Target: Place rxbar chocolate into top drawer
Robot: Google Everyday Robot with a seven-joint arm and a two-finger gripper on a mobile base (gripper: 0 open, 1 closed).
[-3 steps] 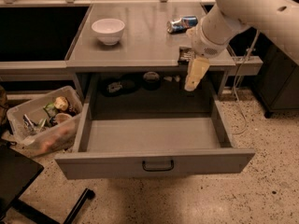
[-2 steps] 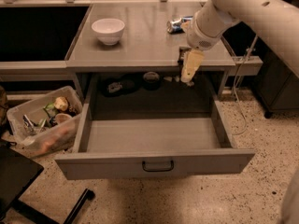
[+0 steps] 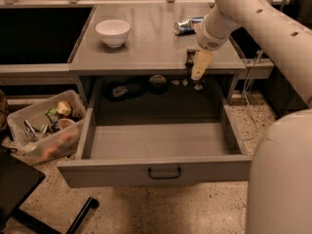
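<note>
The top drawer is pulled wide open below the grey counter, and a few items lie at the back of its grey floor. Its dark loop handle sits at the middle of the front panel. My gripper hangs at the counter's front edge on the right, above the back of the drawer. A small dark flat thing, which looks like the rxbar chocolate, lies at that edge right beside the gripper. Whether the gripper touches it cannot be told. The crushed blue-and-silver can lies behind, partly hidden by my arm.
A white bowl stands on the counter at the left. Dark items lie inside the drawer, at its back. A clear bin of clutter sits on the floor to the left. A black chair base is at the bottom left.
My gripper has moved mostly level at the counter's front edge. The drawer, can and bowl have not moved.
</note>
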